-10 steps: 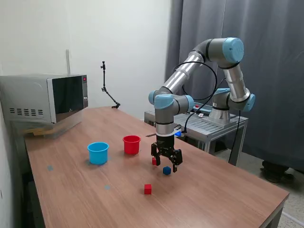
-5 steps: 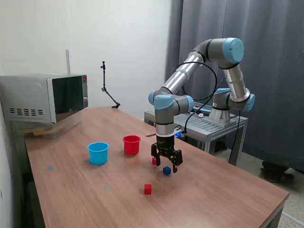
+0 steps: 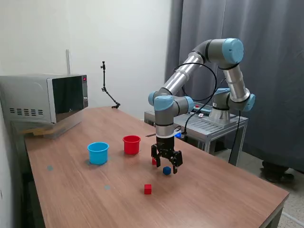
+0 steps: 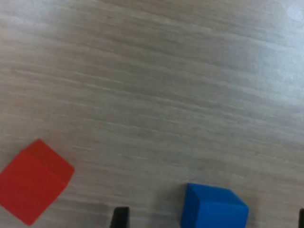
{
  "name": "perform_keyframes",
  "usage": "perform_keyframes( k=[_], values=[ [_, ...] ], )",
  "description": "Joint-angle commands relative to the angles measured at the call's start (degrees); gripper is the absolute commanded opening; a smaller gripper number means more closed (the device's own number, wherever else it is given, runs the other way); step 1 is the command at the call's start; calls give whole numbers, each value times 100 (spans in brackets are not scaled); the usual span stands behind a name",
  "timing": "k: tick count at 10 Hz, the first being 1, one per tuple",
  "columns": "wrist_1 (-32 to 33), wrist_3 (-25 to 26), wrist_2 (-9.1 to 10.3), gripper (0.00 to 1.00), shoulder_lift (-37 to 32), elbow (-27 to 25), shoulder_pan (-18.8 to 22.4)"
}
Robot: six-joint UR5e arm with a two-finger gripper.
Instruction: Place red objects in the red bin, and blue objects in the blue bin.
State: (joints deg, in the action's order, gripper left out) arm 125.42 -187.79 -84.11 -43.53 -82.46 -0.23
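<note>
My gripper hangs low over the wooden table, open, with its fingers on either side of a small dark blue cube. In the wrist view that blue cube lies between the dark fingertips, not gripped. One red cube sits just behind the gripper, partly hidden; the wrist view shows this red cube beside the gripper. Another red cube lies nearer the front. The red bin and the light blue bin stand upright towards the exterior view's left.
A microwave stands at the table's far corner on the exterior view's left. A thin black stand rises at the back edge. The arm's base sits on a metal cart behind the table.
The gripper has barely shifted over the blue cube. The cubes and both bins are where they were.
</note>
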Motion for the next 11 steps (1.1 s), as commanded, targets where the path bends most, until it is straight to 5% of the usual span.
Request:
perform_keyframes(
  k=[1, 8, 9, 11],
  values=[
    [0, -4, 0, 100, 55, 36, -3],
    [0, -4, -8, 100, 99, 45, -3],
    [0, -4, -8, 0, 99, 45, -12],
    [0, -4, -17, 0, 99, 63, -20]
  ],
)
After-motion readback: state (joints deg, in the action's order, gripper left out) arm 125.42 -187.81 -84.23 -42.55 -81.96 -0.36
